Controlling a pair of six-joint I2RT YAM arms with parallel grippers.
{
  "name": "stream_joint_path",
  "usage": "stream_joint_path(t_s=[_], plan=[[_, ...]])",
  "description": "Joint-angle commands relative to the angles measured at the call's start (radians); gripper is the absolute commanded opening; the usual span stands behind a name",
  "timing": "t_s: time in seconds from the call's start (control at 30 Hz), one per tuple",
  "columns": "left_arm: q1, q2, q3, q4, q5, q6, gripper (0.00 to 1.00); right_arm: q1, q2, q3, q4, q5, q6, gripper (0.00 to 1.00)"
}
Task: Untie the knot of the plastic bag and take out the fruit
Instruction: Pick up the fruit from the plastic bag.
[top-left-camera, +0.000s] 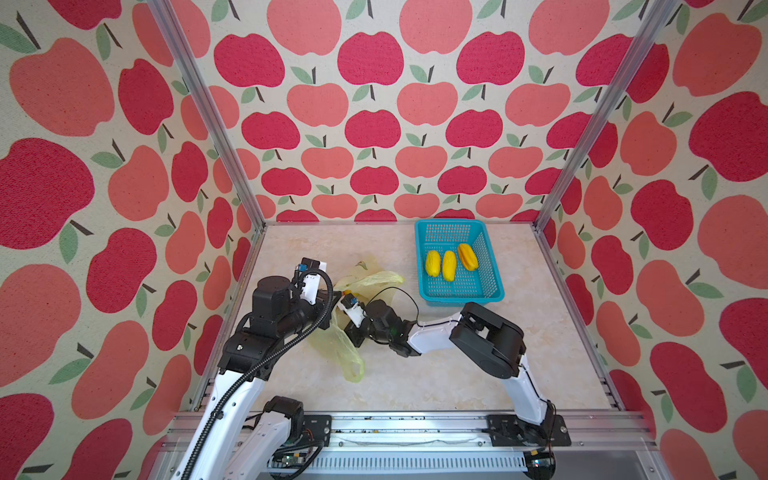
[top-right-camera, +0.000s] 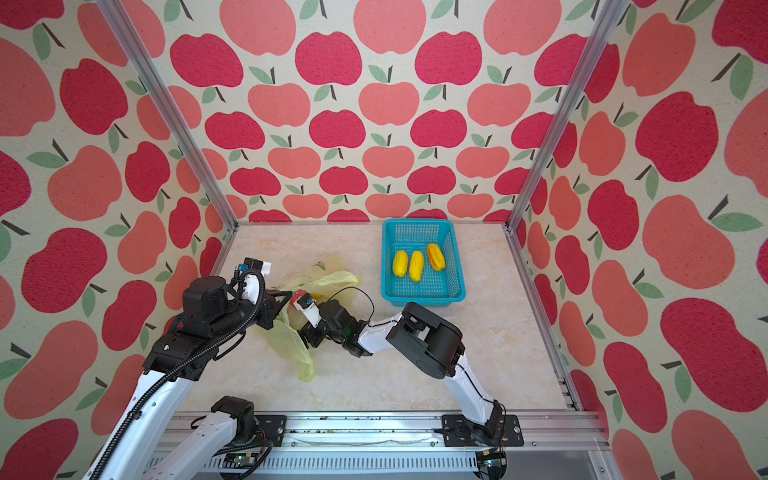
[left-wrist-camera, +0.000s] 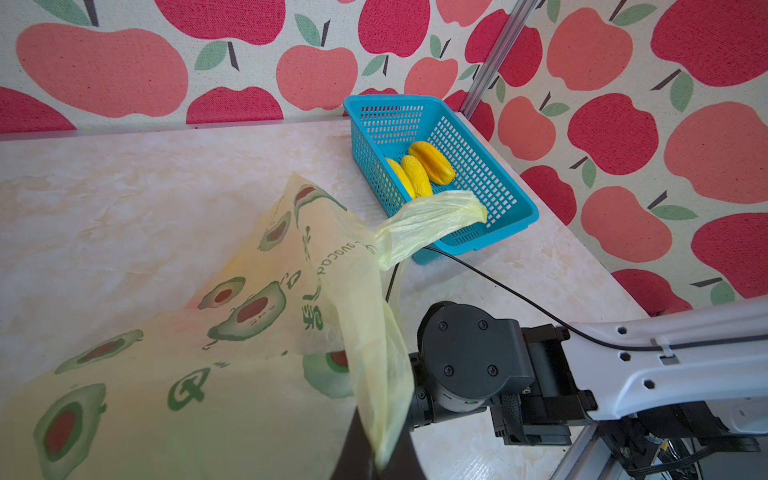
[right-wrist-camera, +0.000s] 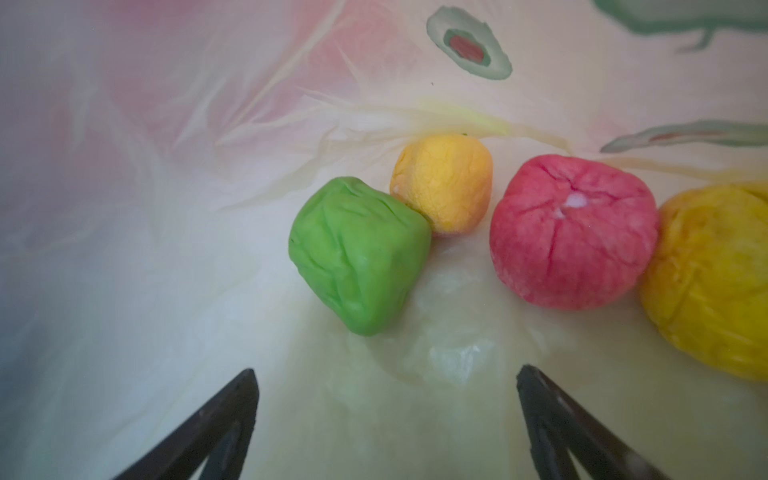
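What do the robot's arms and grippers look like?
Both arms have white shells and black joint housings. The left arm carries a black corrugated conduit; the right arm has a thin black cable looping off its wrist. The right gripper has black, tapering fingers.

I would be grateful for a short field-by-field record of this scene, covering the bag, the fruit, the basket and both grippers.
plastic bag: yellow-green, avocado prints, mouth open, one side lifted
knot: none visible; handle hangs loose
left gripper: shut on the plastic bag
right gripper: open, inside the bag, holding nothing
fruit in bag: green fruit, orange fruit, pink-red fruit, yellow fruit
basket: teal mesh, holds three yellow-orange fruits
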Motion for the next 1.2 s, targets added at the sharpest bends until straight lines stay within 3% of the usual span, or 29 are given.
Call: stream_joint_path(t_s=[0.0, 0.23, 0.43, 0.5, 0.73, 1.17], plan=[[0.007, -0.009, -0.005, -0.017, 0.02, 0.014, 0.0, 0.006, 0.056, 0.086, -0.056, -0.051, 0.006, 0.99], [0.01, -0.004, -0.008, -0.012, 0.035, 0.012, 0.0, -0.006, 0.239, 0.39, -0.285, -0.038, 0.032, 0.99], [0.01, -0.01, -0.012, -0.008, 0.045, 0.01, 0.0, -0.015, 0.322, 0.503, -0.342, -0.073, 0.059, 0.98], [0.013, -0.007, -0.01, -0.008, 0.042, 0.011, 0.0, -0.016, 0.32, 0.505, -0.36, -0.067, 0.055, 0.92], [0.019, -0.009, -0.007, -0.018, 0.027, 0.011, 0.0, -0.036, 0.25, 0.405, -0.301, -0.104, 0.083, 0.62], [0.037, 0.0, 0.0, -0.04, -0.037, 0.016, 0.0, -0.052, -0.101, -0.084, -0.044, -0.032, 0.021, 0.46]])
